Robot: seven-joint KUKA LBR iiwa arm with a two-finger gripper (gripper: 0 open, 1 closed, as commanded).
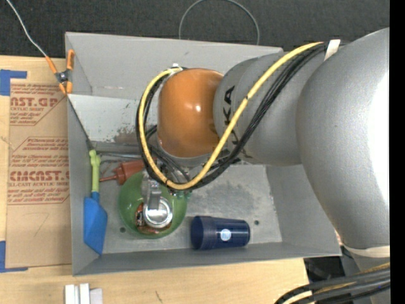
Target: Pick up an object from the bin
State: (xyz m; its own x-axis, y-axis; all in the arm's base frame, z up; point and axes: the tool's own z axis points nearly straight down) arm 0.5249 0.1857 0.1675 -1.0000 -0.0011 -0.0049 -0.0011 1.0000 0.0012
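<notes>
Claw (155,213) over green bowl (130,202) close to bin's (253,189) lower wall

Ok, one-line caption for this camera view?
Gripper over a green bowl, with a blue cup and scoop nearby in the grey bin.

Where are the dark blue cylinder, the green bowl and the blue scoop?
dark blue cylinder (218,232), camera view, middle of its side.
green bowl (130,201), camera view, left rim.
blue scoop (95,223), camera view, blade.
</notes>
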